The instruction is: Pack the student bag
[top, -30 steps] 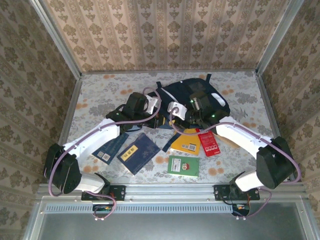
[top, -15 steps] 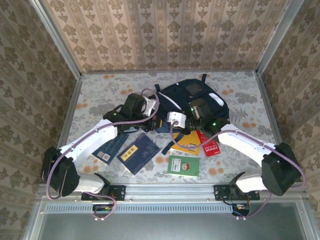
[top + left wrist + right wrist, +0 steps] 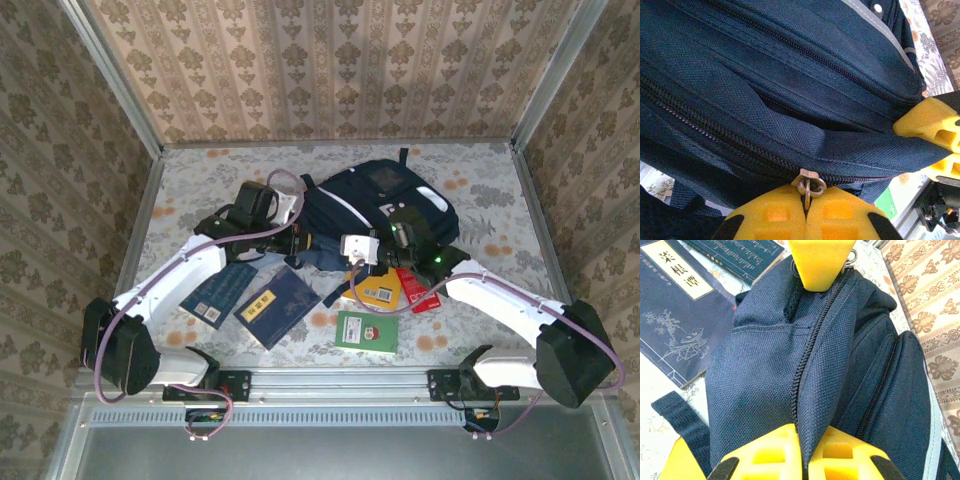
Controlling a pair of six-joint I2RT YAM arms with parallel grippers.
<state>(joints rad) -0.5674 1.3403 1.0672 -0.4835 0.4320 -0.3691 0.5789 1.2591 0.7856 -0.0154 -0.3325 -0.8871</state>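
The student bag [image 3: 385, 195], dark navy with a thin white stripe, lies at the middle back of the table. My left gripper [image 3: 300, 241] is at its near left corner. In the left wrist view the left gripper [image 3: 806, 197] is shut on the metal zipper pull [image 3: 809, 182] of the bag [image 3: 790, 75]. My right gripper [image 3: 338, 252] meets the same end from the right. Up close, the right gripper [image 3: 805, 434] is shut on a fold of the bag's fabric [image 3: 765, 370] beside the zipper teeth. The zipper between the two grippers looks closed.
Near the bag lie two dark blue books [image 3: 222, 293] [image 3: 278, 305], a yellow book [image 3: 378, 290], a red packet [image 3: 418, 290] and a green booklet [image 3: 366, 331]. Patterned walls close in the back and sides. A metal rail [image 3: 340, 380] runs along the near edge.
The right gripper has closed on the bag's fabric. The left wrist has shifted left and the right slightly nearer, and the bag has turned so that its front and white stripe show more.
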